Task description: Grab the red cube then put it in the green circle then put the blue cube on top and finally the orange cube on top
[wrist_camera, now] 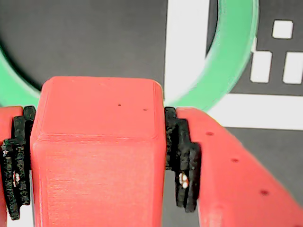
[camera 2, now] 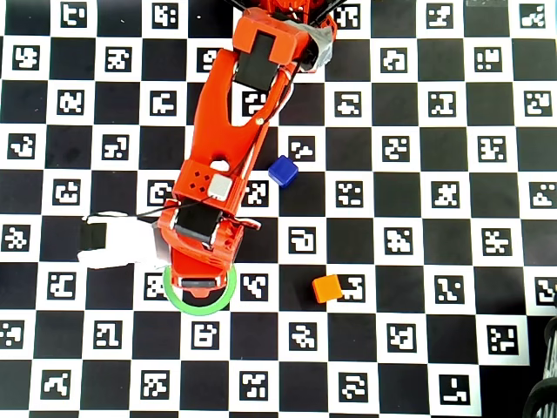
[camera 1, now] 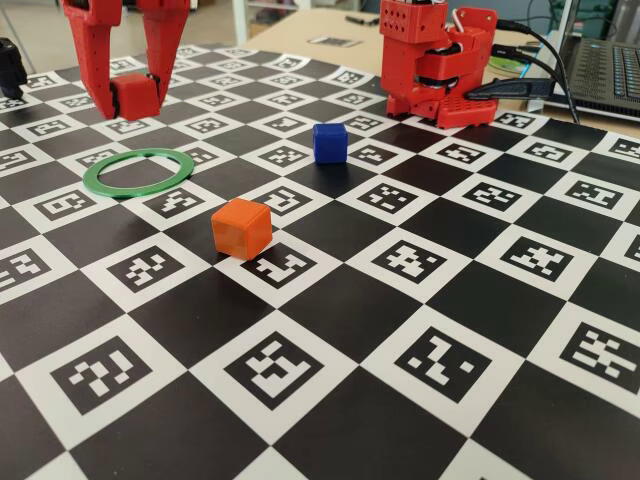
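The arm (camera 2: 228, 131) reaches from the top centre of the overhead view down to lower left, its wrist bent so the pincer (camera 1: 134, 95) points downward. The pincer is clamped on the red cube (wrist_camera: 97, 151), held above the green circle (camera 1: 139, 171) at the fixed view's left. The blue cube (camera 1: 330, 142) sits upper centre on the bench (camera 1: 420, 330), the orange cube (camera 1: 241, 228) mid-frame.

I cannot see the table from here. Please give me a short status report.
Gripper shut on red cube, held above the board. Green circle below it, empty. Blue cube and orange cube wait on the board. Nothing in the way.
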`<state>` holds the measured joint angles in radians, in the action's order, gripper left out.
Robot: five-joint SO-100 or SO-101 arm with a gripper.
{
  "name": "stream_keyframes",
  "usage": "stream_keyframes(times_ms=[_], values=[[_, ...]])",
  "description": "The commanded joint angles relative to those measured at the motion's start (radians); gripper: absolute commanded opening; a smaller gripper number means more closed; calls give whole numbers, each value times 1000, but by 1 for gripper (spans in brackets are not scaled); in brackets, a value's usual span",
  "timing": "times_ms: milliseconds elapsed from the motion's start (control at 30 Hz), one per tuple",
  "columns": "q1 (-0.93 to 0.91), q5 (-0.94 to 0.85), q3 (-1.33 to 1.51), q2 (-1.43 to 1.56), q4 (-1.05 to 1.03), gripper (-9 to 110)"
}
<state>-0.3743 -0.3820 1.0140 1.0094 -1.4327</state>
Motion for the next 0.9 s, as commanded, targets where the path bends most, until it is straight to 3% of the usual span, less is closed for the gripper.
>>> stream_keyframes(times_ms=[0,867], values=[[12,3,-8,38,31,2],[-37,-31,11,-91,141,2]])
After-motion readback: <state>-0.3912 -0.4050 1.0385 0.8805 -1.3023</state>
